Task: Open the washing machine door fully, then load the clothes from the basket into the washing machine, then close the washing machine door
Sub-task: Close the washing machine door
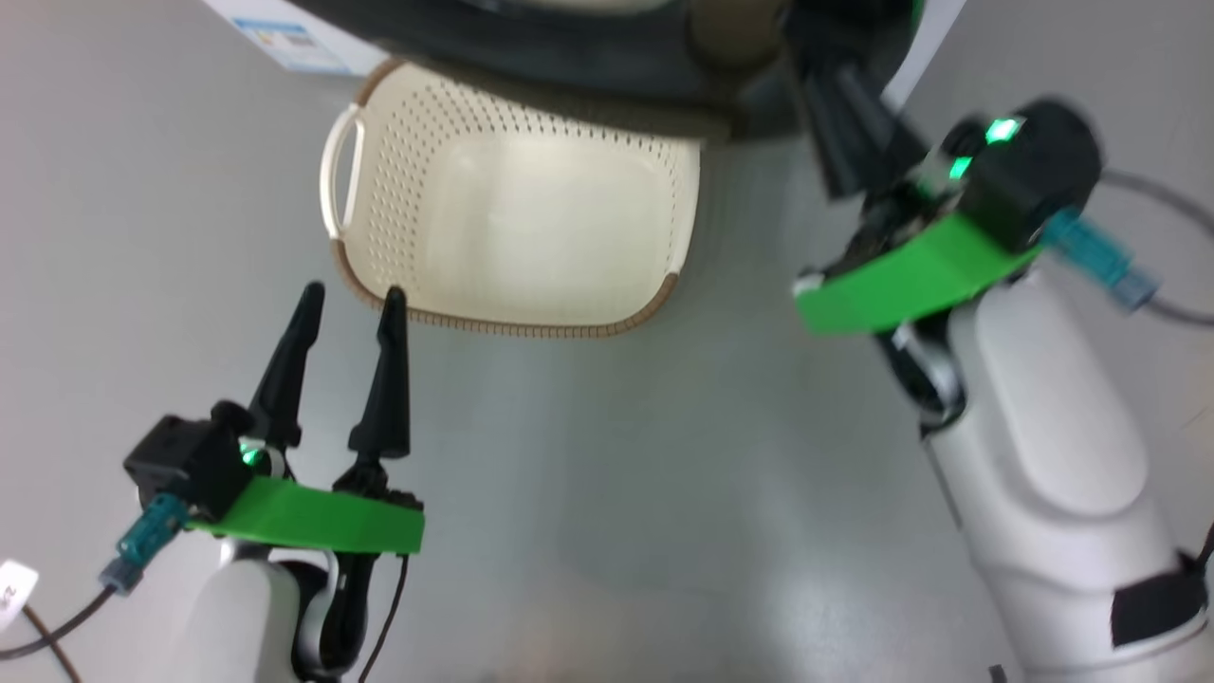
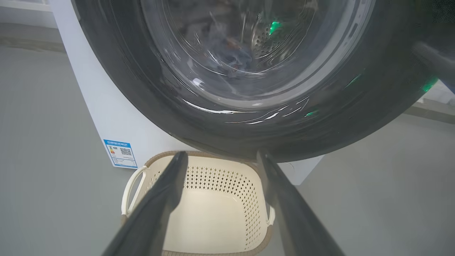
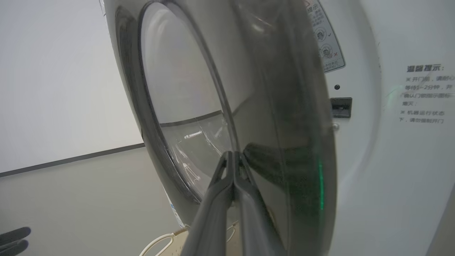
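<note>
Head downward; wrist views near door (image 3: 291, 142)

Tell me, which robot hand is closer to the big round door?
Right. The right gripper, shut, has its tips at the washing machine door. The left gripper hangs open farther back, near the basket.

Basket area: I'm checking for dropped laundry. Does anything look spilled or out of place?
Nothing stands out. The basket sits upright and empty on the floor, and the clothes show behind the door glass.
</note>
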